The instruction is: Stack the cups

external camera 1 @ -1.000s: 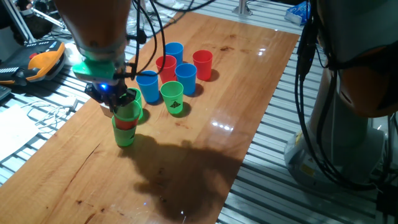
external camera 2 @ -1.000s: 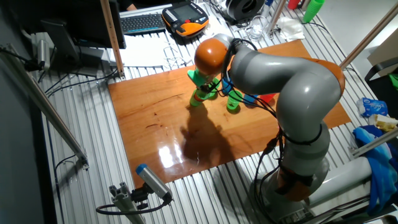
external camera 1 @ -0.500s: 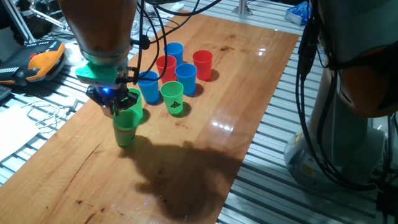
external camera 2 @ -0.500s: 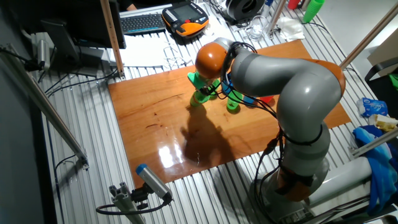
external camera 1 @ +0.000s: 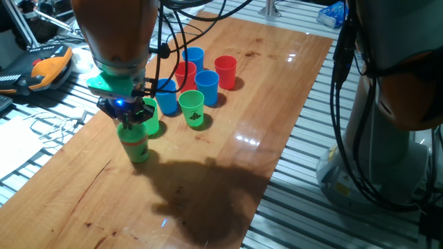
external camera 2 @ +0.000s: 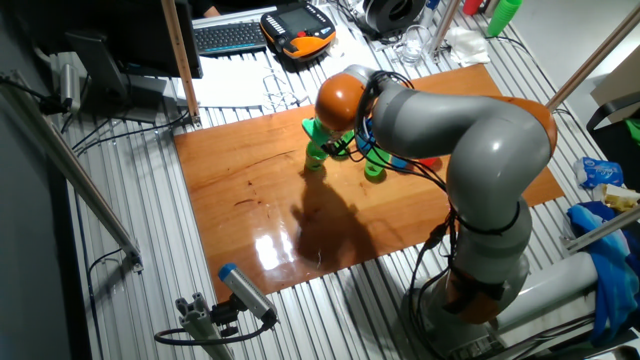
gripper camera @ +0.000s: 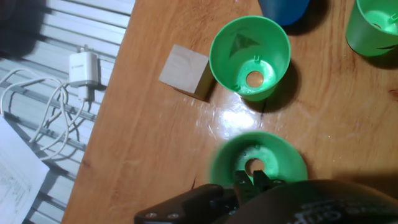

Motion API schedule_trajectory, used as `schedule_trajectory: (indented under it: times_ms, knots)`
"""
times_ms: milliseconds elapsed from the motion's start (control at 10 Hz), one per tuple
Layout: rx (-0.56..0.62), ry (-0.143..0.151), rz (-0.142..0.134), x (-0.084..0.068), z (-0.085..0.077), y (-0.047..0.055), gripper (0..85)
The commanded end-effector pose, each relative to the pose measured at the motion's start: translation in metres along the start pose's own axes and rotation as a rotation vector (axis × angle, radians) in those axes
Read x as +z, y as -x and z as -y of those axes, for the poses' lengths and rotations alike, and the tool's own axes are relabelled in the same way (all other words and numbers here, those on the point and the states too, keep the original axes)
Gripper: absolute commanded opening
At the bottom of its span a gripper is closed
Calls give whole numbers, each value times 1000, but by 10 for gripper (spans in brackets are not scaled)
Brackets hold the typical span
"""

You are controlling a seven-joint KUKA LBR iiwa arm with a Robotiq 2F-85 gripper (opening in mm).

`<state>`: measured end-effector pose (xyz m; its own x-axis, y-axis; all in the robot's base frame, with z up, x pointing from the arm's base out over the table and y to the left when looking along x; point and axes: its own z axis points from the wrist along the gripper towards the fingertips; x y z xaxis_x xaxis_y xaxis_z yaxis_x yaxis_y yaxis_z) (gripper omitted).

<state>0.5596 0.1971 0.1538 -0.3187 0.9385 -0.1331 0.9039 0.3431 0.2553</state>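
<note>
The red band still shows around the green cup (external camera 1: 137,142) under my gripper; fingers close together.

Gripper (external camera 1: 127,119) fingertips buried in the green stack (external camera 1: 137,144) directly beneath; jaw gap impossible to judge there. In the hand view, fingertips close together near the bottom edge, with the green cup (gripper camera: 258,163) under the jaws blurred and partly covered. Ahead of the jaws, blue cup (gripper camera: 283,10) cut by the top edge, another green cup (gripper camera: 375,23) cut by the corner. From the other fixed view, gripper (external camera 2: 318,152) and cups behind the arm too small to separate.
</note>
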Motion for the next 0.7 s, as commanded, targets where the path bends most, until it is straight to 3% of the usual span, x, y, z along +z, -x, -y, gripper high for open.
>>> schedule_trajectory:
  times_ms: [0, 100, 200, 300, 400, 500, 600]
  knots:
    - [-3, -10, -2, 0, 1, 0, 170]
    - [-33, -45, 7, 1, 2, -1, 170]
    - [-78, -92, 24, 3, 5, -3, 340]
    - [-103, -123, 13, 2, 7, -5, 340]
    - [-113, -133, 4, 1, 10, -6, 340]
    - [-141, -153, 15, 2, 14, -7, 340]
    - [-146, -147, 12, 5, 20, -7, 340]
